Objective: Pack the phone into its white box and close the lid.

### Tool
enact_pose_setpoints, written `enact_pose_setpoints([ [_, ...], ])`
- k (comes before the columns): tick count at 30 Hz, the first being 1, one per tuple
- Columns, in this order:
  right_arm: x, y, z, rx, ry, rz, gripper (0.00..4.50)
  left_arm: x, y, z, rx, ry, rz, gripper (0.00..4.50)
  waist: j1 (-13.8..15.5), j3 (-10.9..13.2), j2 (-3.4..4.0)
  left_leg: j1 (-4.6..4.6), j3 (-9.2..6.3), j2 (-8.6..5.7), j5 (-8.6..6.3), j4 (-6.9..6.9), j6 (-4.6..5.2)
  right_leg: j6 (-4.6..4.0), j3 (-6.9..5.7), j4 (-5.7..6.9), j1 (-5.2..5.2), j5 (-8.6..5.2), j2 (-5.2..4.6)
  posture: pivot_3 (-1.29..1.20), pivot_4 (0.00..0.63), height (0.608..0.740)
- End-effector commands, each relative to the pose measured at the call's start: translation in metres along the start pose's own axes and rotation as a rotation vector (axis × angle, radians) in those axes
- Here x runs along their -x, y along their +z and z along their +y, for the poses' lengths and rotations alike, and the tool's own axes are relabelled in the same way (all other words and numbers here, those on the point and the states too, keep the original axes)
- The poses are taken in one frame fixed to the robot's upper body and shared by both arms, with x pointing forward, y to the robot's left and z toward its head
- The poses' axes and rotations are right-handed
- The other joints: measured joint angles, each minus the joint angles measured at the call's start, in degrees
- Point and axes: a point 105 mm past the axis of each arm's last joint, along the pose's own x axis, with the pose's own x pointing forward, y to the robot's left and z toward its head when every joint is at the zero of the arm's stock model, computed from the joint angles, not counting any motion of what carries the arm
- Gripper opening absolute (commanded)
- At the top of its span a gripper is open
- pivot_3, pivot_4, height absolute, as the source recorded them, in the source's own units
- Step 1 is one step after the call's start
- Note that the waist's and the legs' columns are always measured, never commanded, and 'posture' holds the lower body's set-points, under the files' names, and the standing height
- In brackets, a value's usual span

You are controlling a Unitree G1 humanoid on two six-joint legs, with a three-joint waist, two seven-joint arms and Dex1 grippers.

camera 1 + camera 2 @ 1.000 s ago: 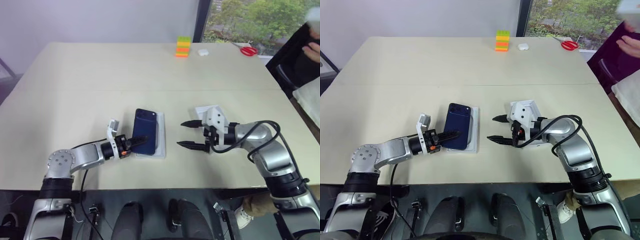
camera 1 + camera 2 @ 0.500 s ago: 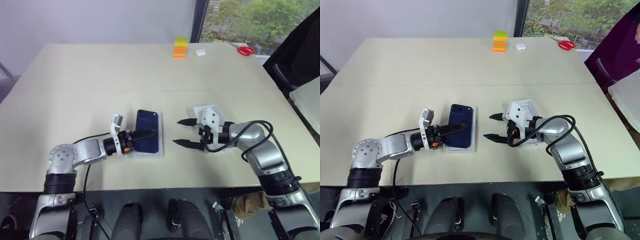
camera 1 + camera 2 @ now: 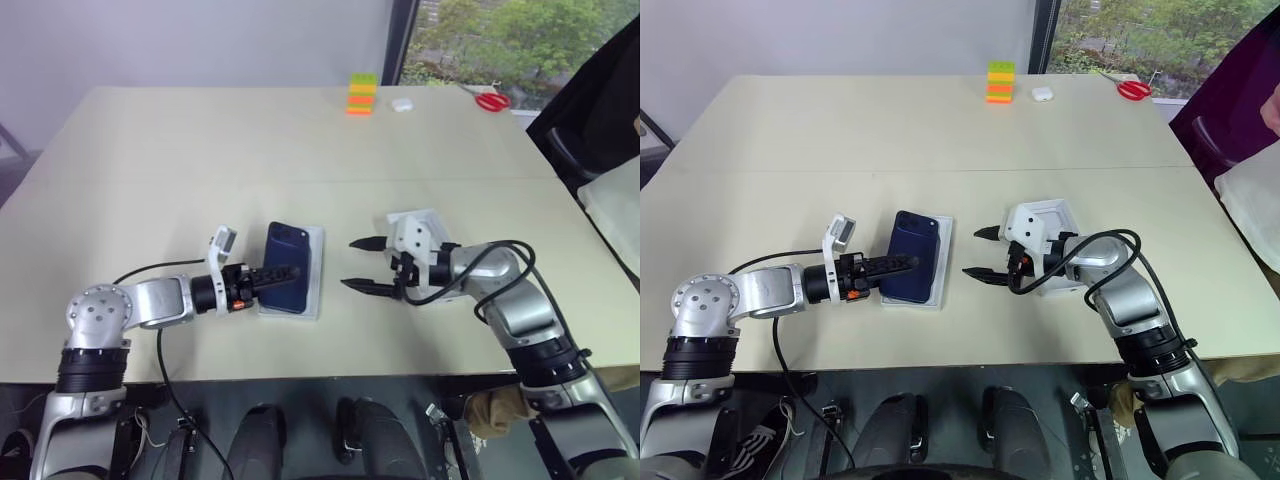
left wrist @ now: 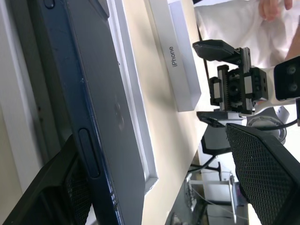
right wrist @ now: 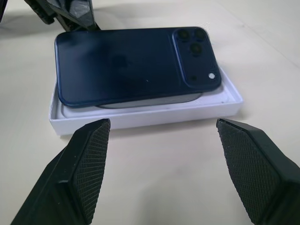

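The phone (image 5: 126, 63) is seen in glossy dark navy blue, lying in the white box (image 5: 140, 115). The lid (image 4: 180, 70) is white, lettered in grey on its side. The counter (image 3: 200, 150) is pale beige. Beyond the phone, a block stack (image 3: 364, 94) is banded green, yellow and orange, beside red-handled scissors (image 3: 494, 100). Both tools' fingers (image 5: 89, 164) are black with a cross-hatched texture.
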Motion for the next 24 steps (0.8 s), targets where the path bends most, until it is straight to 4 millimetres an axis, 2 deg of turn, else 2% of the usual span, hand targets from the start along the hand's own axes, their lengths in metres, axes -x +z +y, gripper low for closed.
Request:
enact_pose_setpoints([
  [1,-0.001,0.015,-0.005,0.059,-0.012,-0.038,3.81,-0.007,0.003,-0.008,-0.031,-0.028,0.009,4.23,0.1,0.0,0.0,0.0,0.0,0.0,0.0,0.0,0.0,0.0,0.0,0.0,0.0,0.0,0.0,0.0,0.15,0.74],
  [3,-0.002,0.015,-0.005,0.066,-0.013,-0.038,3.81,-0.011,0.002,-0.014,-0.04,-0.049,0.031,4.23,0.2,0.0,0.0,-0.01,0.0,-0.01,0.0,0.01,0.0,0.0,0.0,0.0,0.0,0.0,0.0,0.0,0.15,0.74],
  [8,-0.001,0.015,-0.004,0.07,-0.021,-0.035,3.81,0.004,0.008,-0.011,-0.061,-0.015,0.032,4.23,-0.1,0.0,0.0,-0.03,0.0,-0.01,0.0,0.01,0.0,-0.04,0.01,0.0,-0.02,0.03,0.0,0.0,0.15,0.74],
  [12,-0.002,0.016,-0.003,0.069,-0.023,-0.037,3.81,0.013,-0.003,-0.008,-0.096,0.028,0.103,4.23,-0.1,0.0,0.0,-0.04,0.0,0.0,0.0,-0.02,-0.01,-0.04,0.01,0.01,-0.06,0.03,0.01,0.0,0.15,0.74],
  [15,-0.004,0.018,-0.004,0.071,-0.022,-0.041,3.81,0.018,0.003,-0.005,-0.112,0.064,0.09,4.23,0.0,0.0,0.0,-0.03,0.01,0.0,0.0,-0.02,-0.01,-0.04,0.01,0.0,-0.05,0.02,0.0,0.0,0.15,0.74],
  [19,-0.006,0.019,-0.004,0.074,-0.018,-0.042,3.81,0.021,0.016,-0.021,-0.149,0.01,0.062,4.23,0.0,0.0,0.0,-0.04,0.01,-0.01,0.01,0.0,-0.01,-0.02,0.01,0.01,-0.05,0.01,-0.01,0.0,0.15,0.74],
  [24,-0.008,0.019,-0.004,0.074,-0.016,-0.042,3.81,0.018,0.015,-0.017,-0.166,0.044,0.071,4.23,0.1,0.0,0.01,-0.05,0.03,-0.02,0.01,0.0,-0.02,-0.05,0.03,0.0,-0.05,0.03,-0.03,0.0,0.15,0.74],
])
